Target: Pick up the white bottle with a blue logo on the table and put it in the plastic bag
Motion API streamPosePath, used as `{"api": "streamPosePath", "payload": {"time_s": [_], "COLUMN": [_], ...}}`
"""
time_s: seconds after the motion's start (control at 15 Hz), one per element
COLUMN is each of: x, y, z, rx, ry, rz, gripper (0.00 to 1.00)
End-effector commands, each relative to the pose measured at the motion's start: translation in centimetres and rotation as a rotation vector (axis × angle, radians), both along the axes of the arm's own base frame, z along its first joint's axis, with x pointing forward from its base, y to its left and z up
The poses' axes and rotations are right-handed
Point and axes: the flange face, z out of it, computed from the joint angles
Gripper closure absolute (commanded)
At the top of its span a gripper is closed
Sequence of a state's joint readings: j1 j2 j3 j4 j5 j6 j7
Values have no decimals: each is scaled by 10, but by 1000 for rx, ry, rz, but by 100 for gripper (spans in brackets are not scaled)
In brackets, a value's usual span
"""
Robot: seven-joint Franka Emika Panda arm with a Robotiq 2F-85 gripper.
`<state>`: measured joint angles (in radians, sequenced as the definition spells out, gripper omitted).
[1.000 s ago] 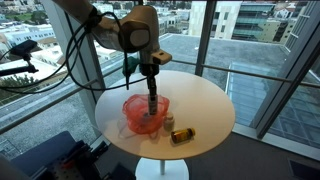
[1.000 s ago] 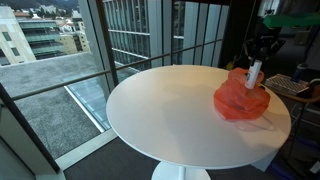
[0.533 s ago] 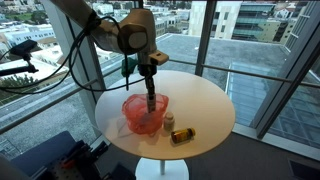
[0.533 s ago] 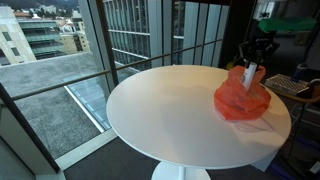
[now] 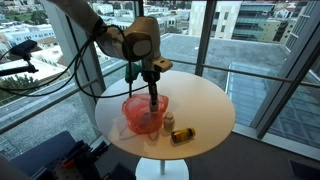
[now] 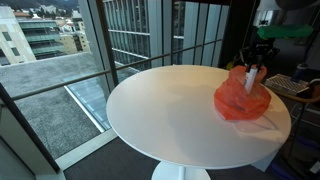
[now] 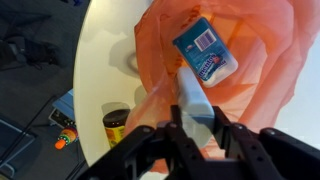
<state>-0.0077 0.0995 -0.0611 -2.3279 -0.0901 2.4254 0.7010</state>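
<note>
The white bottle with a blue logo (image 7: 205, 55) hangs from my gripper (image 7: 196, 128), which is shut on its upper end. The bottle points down into the open mouth of the red-orange plastic bag (image 7: 275, 70). In both exterior views the bottle (image 5: 152, 97) (image 6: 250, 74) stands upright over the bag (image 5: 143, 114) (image 6: 241, 100), with the gripper (image 5: 151, 72) (image 6: 255, 54) directly above it. The bag sits on the round white table (image 5: 205, 105) (image 6: 170, 110).
A small white bottle stands and a brown jar lies on the table beside the bag; the jar with a yellow label (image 7: 118, 127) shows in the wrist view. Glass walls surround the table. A desk with equipment (image 6: 285, 86) is beyond the bag.
The arm's upper links have shifted slightly; the bottle stays held upright over the bag and has moved down a little.
</note>
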Motion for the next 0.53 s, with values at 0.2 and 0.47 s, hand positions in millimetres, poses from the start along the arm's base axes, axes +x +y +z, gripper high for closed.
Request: {"api": "streamPosePath", "payload": {"time_s": [0.2,0.47], "x": [-4,-11], "y": [-18,-26], "z": [1,-4], "rx": [-15,-18], "ry": [2,19], "rz": [-25,-33], "gripper": [90,90]}}
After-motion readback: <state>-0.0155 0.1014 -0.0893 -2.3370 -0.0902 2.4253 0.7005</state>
